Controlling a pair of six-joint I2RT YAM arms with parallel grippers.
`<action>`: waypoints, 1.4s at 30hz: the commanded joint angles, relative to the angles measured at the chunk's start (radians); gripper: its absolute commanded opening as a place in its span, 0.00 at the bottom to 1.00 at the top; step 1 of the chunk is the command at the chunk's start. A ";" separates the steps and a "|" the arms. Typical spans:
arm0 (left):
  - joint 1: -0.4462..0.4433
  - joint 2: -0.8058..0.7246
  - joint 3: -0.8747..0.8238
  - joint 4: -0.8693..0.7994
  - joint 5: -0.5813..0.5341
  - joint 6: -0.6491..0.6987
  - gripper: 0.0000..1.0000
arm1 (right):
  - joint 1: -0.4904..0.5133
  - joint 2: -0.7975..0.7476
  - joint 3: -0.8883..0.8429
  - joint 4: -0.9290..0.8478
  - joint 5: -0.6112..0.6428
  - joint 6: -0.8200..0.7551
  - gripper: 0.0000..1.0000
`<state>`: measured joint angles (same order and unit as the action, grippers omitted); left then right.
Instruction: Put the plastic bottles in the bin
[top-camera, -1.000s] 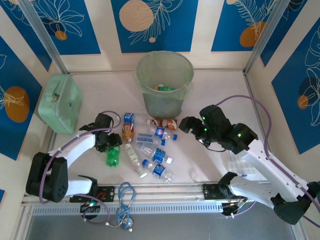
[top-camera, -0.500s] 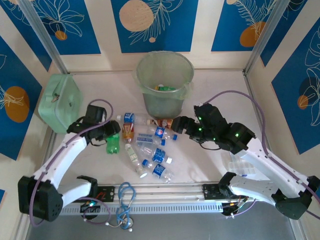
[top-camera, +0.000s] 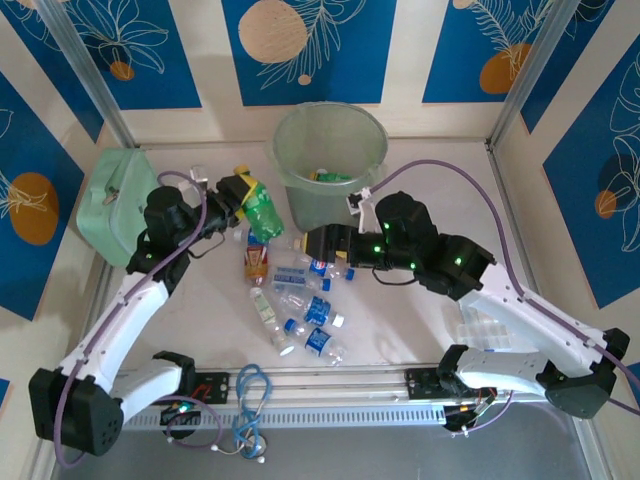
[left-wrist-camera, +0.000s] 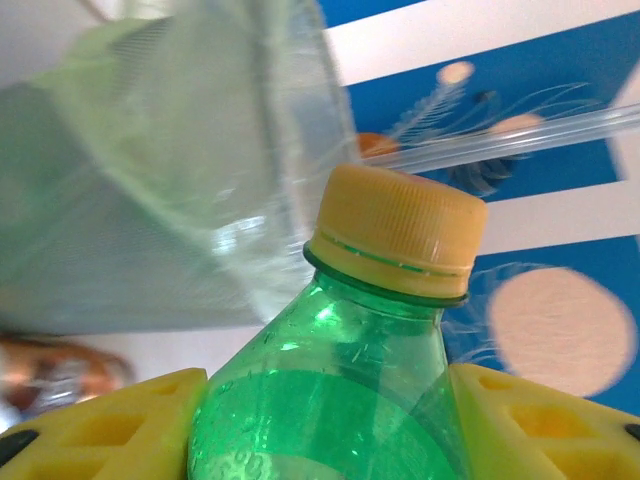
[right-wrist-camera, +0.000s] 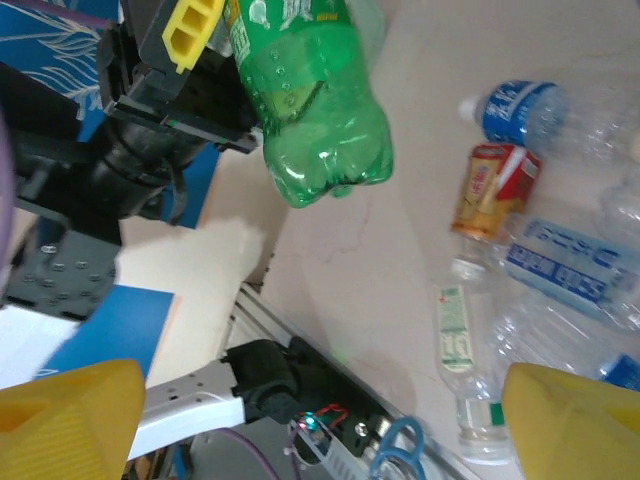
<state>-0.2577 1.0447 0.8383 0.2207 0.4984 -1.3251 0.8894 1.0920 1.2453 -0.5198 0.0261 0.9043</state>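
- We see the left gripper (top-camera: 248, 192) clamped on a green plastic bottle (top-camera: 263, 213), its yellow fingers (left-wrist-camera: 105, 430) pressed against either side of the bottle's shoulder, just below the neck.
- The bottle carries a yellow-orange cap (left-wrist-camera: 395, 235). It is held tilted and clear of the table (top-camera: 420, 170), just to the left of the bin (top-camera: 330, 208).
- In the left wrist view the cap sits close beside the bin's pale green translucent wall; we cannot tell whether they touch.
- The bin stands upright at the far middle of the table, with at least one bottle lying in its bottom (top-camera: 328, 176).
- The right gripper (top-camera: 320, 243) hangs over the far end of the bottle heap. Its yellow fingers (right-wrist-camera: 70, 425) are spread wide, with nothing between them.
- The other bottles (top-camera: 298, 295) lie scattered on the table in front of the bin. Among them are a blue-capped one with a blue label (right-wrist-camera: 515, 108), a brown-and-orange-labelled one (right-wrist-camera: 490, 190) and several clear ones.
- A mint-green square case (top-camera: 120, 205) rests at the far left, well apart from the bin.
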 joint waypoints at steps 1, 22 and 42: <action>-0.020 0.016 0.008 0.371 0.069 -0.206 0.48 | -0.045 0.026 0.048 0.113 -0.140 -0.020 0.93; -0.222 0.203 -0.056 0.964 -0.125 -0.453 0.44 | -0.144 0.091 -0.013 0.424 -0.255 0.106 0.95; -0.281 0.278 -0.071 1.120 -0.232 -0.480 0.41 | -0.142 0.123 -0.040 0.520 -0.261 0.169 0.73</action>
<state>-0.5285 1.3201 0.7658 1.2499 0.2855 -1.8019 0.7475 1.2140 1.2182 -0.0341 -0.2253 1.0698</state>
